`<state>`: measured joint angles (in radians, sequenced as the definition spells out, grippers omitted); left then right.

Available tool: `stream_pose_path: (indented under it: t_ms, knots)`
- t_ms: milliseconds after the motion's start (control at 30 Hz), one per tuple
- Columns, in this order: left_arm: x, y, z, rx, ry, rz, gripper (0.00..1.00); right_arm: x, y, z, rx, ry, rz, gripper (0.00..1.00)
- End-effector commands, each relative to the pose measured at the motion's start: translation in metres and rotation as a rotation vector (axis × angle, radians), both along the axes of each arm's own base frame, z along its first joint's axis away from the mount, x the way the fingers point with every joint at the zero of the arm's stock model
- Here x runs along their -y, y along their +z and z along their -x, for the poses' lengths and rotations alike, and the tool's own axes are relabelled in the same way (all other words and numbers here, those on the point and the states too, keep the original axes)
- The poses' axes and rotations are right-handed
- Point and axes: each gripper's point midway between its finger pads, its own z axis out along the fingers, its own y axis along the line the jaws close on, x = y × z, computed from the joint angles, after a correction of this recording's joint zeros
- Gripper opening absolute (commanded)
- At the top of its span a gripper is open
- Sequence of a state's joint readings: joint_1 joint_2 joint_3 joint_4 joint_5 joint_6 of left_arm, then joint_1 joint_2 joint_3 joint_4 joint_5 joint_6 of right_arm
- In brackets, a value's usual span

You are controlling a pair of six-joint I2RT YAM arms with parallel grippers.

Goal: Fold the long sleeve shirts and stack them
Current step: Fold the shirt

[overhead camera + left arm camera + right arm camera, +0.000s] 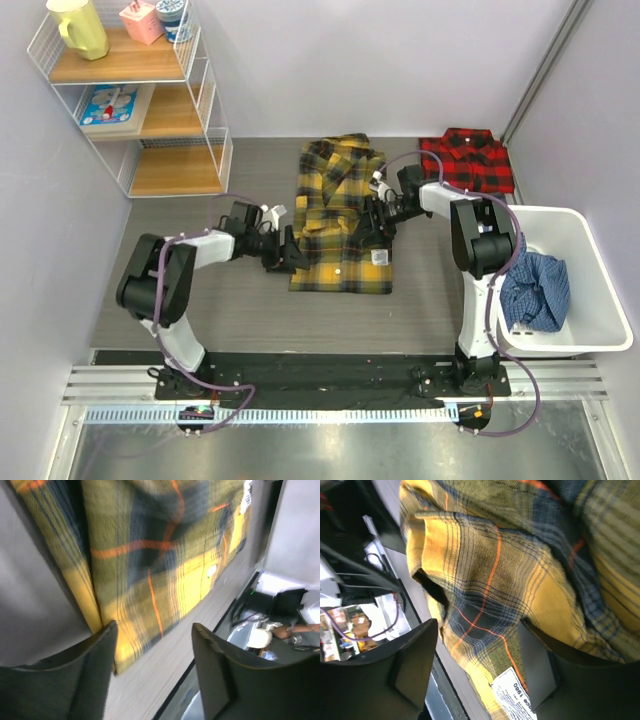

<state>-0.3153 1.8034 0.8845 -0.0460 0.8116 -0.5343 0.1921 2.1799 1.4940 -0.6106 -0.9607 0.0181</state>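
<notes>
The yellow plaid shirt lies in the middle of the table, folded into a long strip with its collar at the far end. The red-and-black shirt lies folded at the back right. My left gripper is open at the yellow shirt's left edge, low on the table. In the left wrist view the shirt's edge sits by the left finger, and bare table lies between the fingers. My right gripper is open at the shirt's right edge. In the right wrist view its fingers straddle the cloth near a white label.
A white bin holding a blue garment stands at the right. A wire shelf unit with a yellow pitcher and small items stands at the back left. The table's front rail runs along the bottom.
</notes>
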Motion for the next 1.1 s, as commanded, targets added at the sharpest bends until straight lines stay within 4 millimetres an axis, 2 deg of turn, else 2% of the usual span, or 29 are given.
stream_pose_path:
  t_ms: [0,33,67,100,167,200,233,267,333,367,433,467,500,533,567,600,700,733,800,833,900,933,1000,1033,1067]
  knots:
    - [-0.013,0.053,0.023,0.347,-0.204,-0.065,0.69,-0.01,-0.006,0.023,0.025,-0.014,0.066,0.67]
    - [-0.012,0.068,0.021,0.445,-0.247,-0.104,0.7,-0.011,0.002,0.022,0.046,-0.013,0.061,0.67]
    - [-0.016,0.061,0.034,0.475,-0.306,-0.227,0.71,-0.011,0.017,0.018,0.1,-0.013,0.059,0.67]
    - [-0.019,0.073,0.036,0.601,-0.36,-0.286,0.71,-0.011,0.03,0.009,0.154,-0.013,0.055,0.67]
    - [-0.026,0.059,0.041,0.814,-0.517,-0.494,0.71,-0.013,0.057,-0.002,0.234,-0.006,0.042,0.66]
    - [-0.024,0.07,0.041,0.93,-0.542,-0.524,0.72,-0.016,0.076,-0.012,0.293,-0.002,0.024,0.64]
    - [-0.029,0.056,0.046,0.996,-0.615,-0.576,0.72,-0.021,0.085,-0.014,0.322,0.008,0.006,0.63]
    - [-0.019,0.063,0.043,1.101,-0.63,-0.606,0.72,-0.025,0.098,-0.018,0.369,0.011,-0.003,0.58]
    - [-0.014,0.06,0.047,1.202,-0.71,-0.648,0.72,-0.034,0.105,-0.021,0.422,0.036,-0.021,0.5]
    - [-0.008,0.049,0.059,1.229,-0.775,-0.649,0.7,-0.044,0.103,-0.017,0.426,0.062,-0.023,0.47]
    - [0.003,0.048,0.056,1.339,-0.817,-0.685,0.69,-0.055,0.093,-0.014,0.41,0.099,-0.038,0.38]
    - [0.005,0.036,0.065,1.369,-0.871,-0.704,0.66,-0.066,0.089,-0.009,0.408,0.129,-0.042,0.37]
    - [0.013,0.039,0.062,1.422,-0.861,-0.713,0.65,-0.07,0.075,-0.009,0.393,0.14,-0.038,0.37]
    - [0.018,0.029,0.07,1.434,-0.908,-0.713,0.63,-0.075,0.068,-0.008,0.384,0.153,-0.038,0.34]
    - [0.021,0.025,0.07,1.47,-0.939,-0.729,0.61,-0.078,0.063,-0.01,0.381,0.157,-0.037,0.32]
    - [0.023,0.021,0.069,1.509,-0.928,-0.745,0.6,-0.082,0.045,-0.011,0.356,0.164,-0.024,0.31]
    - [0.03,0.002,0.074,1.562,-0.998,-0.777,0.57,-0.083,0.022,-0.018,0.376,0.189,0.004,0.31]
    - [0.035,0.002,0.072,1.592,-0.983,-0.801,0.56,-0.082,0.006,-0.019,0.361,0.194,0.021,0.3]
    - [0.033,-0.016,0.071,1.583,-1.027,-0.847,0.54,-0.081,-0.004,-0.02,0.354,0.199,0.035,0.29]
    - [0.036,-0.015,0.068,1.606,-1.004,-0.866,0.53,-0.08,-0.013,-0.02,0.344,0.2,0.048,0.29]
    - [0.035,-0.032,0.067,1.6,-1.048,-0.906,0.49,-0.078,-0.024,-0.015,0.331,0.21,0.059,0.28]
    - [0.037,-0.033,0.066,1.604,-1.052,-0.915,0.47,-0.079,-0.026,-0.013,0.328,0.215,0.063,0.27]
    - [0.038,-0.037,0.062,1.599,-1.055,-0.936,0.37,-0.077,-0.035,-0.01,0.327,0.222,0.079,0.27]
    - [0.042,-0.033,0.061,1.604,-1.043,-0.928,0.3,-0.077,-0.036,-0.008,0.326,0.225,0.083,0.26]
    - [0.04,-0.034,0.064,1.577,-1.067,-0.923,0.17,-0.077,-0.037,-0.004,0.321,0.229,0.084,0.26]
